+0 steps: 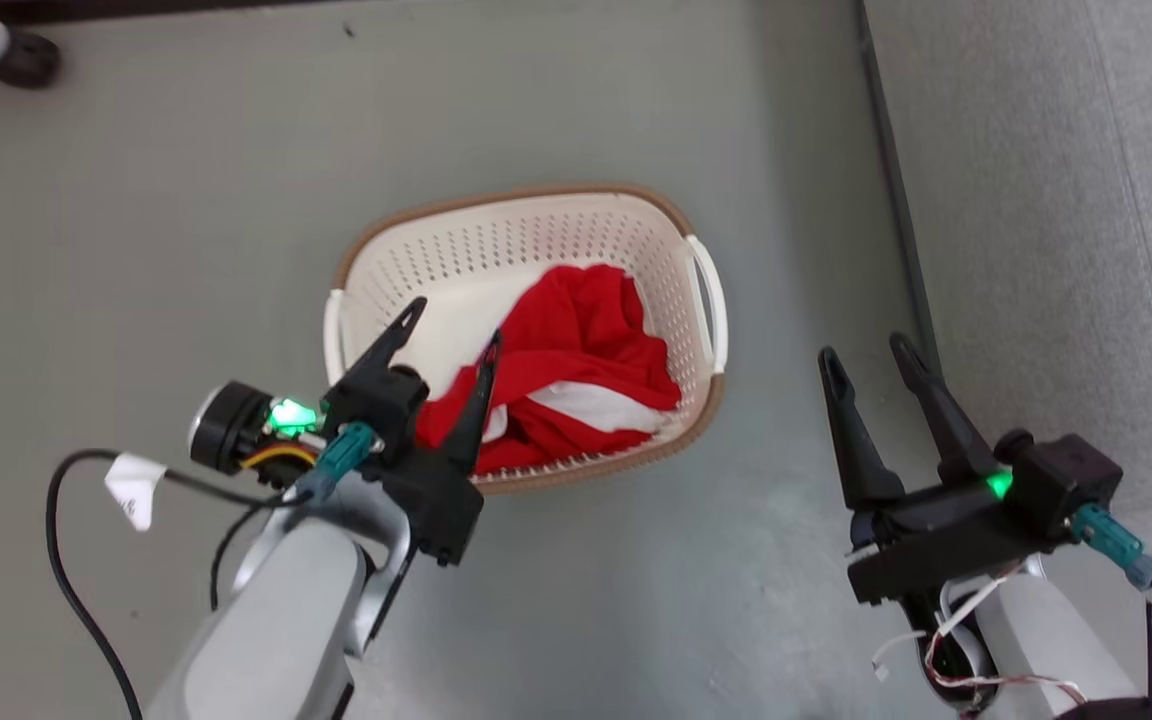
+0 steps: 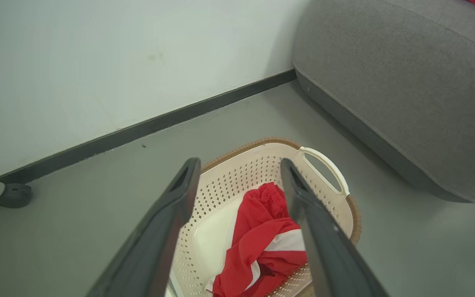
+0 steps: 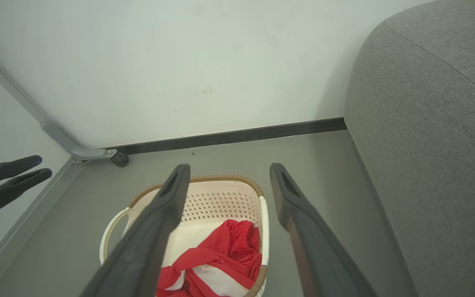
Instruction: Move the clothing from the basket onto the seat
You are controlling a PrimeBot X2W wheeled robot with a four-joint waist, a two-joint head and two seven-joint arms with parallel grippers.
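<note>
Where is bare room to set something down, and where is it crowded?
Free: grey floor between dark skirting and cream perforated plastic basket; light grey fabric seat beside it; basket's bare left part. Crowded: basket's right part, filled by red-and-white clothing.

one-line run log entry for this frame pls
stage: pre-grasp | left gripper: open, empty, above basket | right gripper: open, empty, beside seat | clothing: in basket, untouched

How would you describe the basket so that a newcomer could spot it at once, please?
Start at the large grey seat on the robot's right; the basket stands on the grey floor beside it, not touching. It alone is oval, cream-white and perforated, with a brown rim, white handles and red clothing inside.
</note>
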